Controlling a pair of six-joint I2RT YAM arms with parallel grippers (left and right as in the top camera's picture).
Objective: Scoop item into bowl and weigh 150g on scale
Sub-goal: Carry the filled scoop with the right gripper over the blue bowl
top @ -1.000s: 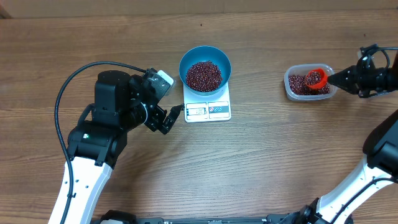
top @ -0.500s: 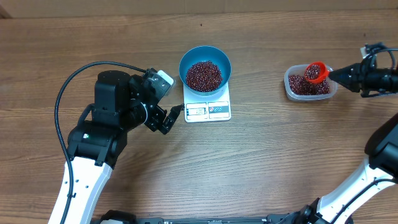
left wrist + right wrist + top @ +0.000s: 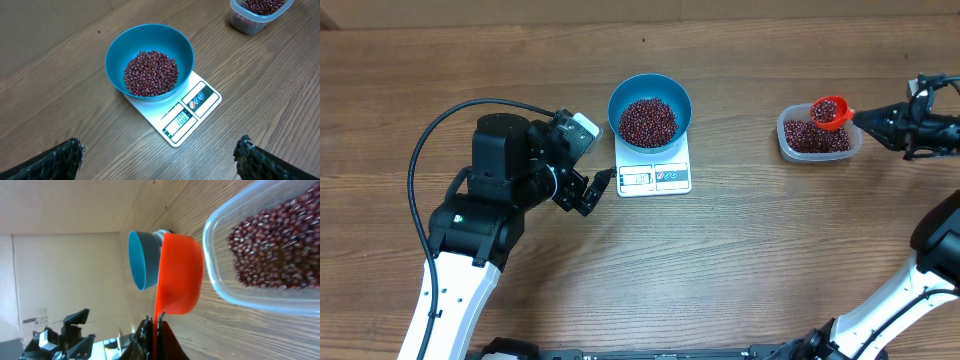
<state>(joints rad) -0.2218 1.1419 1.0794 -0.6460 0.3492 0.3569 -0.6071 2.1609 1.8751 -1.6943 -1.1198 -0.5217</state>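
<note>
Small dark red-brown beans (image 3: 648, 121): one heap lies in the round, deep, bright blue bowl (image 3: 116, 52), which sits on the flat white rectangular scale (image 3: 655, 179) toward the far middle of the wooden table (image 3: 750, 260). More beans fill a clear rounded plastic tub (image 3: 246, 24) near the table's right edge. Right gripper (image 3: 865, 119) pinched tight on the handle of an orange plastic scoop (image 3: 830, 110), cup poised over the tub's far rim; it carries beans. Left gripper (image 3: 592, 157) spread wide and empty, held high above the table left of the scale, not touching. Display lit, digits too small to trust. Judgement: transfer step in hand. Carry the cup level across to the bowl, stop over its centre, tip slowly in small trickles, and pause for the reading to settle. Avoid knocking the bowl rim or resting on the scale.
</note>
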